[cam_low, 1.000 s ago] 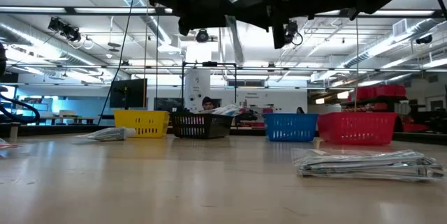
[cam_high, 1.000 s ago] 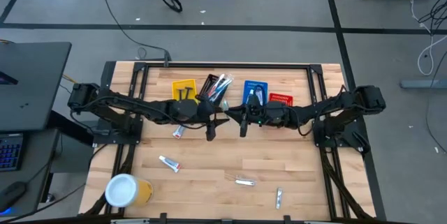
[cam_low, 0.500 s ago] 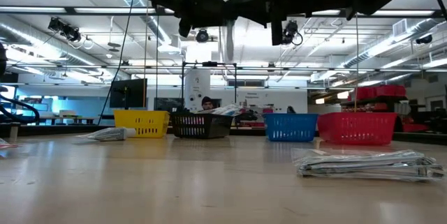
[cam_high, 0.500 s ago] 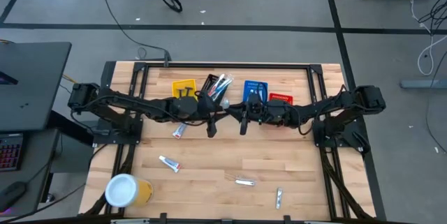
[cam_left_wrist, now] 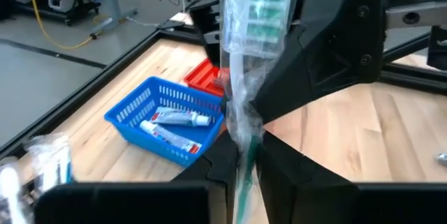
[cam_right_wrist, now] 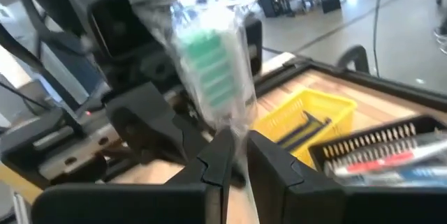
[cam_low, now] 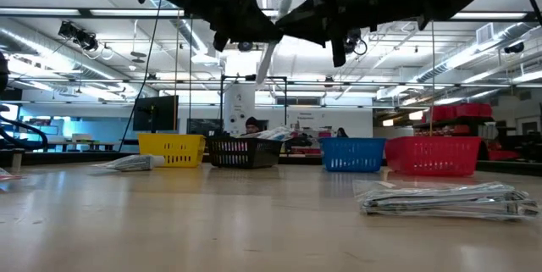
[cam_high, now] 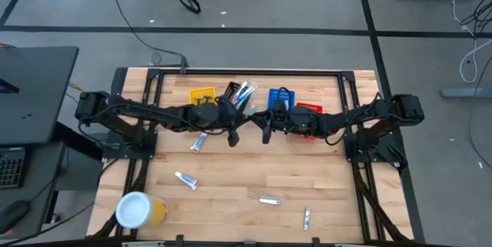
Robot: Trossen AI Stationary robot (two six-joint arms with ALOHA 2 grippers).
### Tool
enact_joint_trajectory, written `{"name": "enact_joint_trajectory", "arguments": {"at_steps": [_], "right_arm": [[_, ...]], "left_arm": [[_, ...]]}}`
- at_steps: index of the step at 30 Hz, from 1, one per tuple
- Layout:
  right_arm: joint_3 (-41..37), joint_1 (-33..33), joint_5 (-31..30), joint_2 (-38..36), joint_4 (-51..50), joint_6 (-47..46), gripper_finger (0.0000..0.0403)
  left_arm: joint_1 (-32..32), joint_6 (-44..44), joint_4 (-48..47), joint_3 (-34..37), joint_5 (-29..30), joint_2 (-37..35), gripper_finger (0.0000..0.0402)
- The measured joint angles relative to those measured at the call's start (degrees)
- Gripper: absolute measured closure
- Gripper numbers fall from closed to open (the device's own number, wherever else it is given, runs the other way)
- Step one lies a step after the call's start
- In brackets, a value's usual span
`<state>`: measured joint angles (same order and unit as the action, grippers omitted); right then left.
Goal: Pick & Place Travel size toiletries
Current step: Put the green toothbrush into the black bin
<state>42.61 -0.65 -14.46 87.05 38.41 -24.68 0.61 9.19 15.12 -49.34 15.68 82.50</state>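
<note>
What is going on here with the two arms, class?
Both arms meet above the middle of the table. The left gripper and the right gripper are each shut on the same wrapped toothbrush, held in the air as if being handed over. Behind them stand the yellow basket, black basket, blue basket and red basket. Tubes and sachets lie loose on the table.

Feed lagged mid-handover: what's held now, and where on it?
Both grippers, left and right, pinch one wrapped toothbrush along its handle, brush head free.
</note>
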Motion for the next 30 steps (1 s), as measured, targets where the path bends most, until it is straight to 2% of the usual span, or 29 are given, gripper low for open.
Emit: {"name": "enact_joint_trajectory", "arguments": {"at_steps": [8,13,18,22,26,30], "right_arm": [[0.0,-0.1,-6.6,0.0,-3.2,-0.3,0.0354],[0.0,-0.1,-6.9,0.0,-7.5,-0.3,0.0354],[0.0,-0.1,-6.9,0.0,-13.7,-0.3,0.0354],[0.0,-0.1,-6.9,0.0,-16.3,-0.3,0.0354],[0.0,-0.1,-7.0,0.0,-16.5,-0.3,0.0354],[0.0,-0.1,-7.0,0.0,-16.5,-0.3,0.0354]], "left_arm": [[4.3,0.0,-4.7,0.0,0.8,0.0,0.0368],[9.1,-1.3,-5.9,0.0,3.8,0.0,0.0359],[16.6,1.0,-10.1,0.0,0.7,0.3,0.0366],[20.1,1.2,-9.9,0.0,-0.4,3.2,0.0357],[21.4,1.8,-6.0,-0.1,-4.4,8.8,0.0356],[21.3,1.5,-4.6,0.0,-2.6,12.5,0.0363]]}}
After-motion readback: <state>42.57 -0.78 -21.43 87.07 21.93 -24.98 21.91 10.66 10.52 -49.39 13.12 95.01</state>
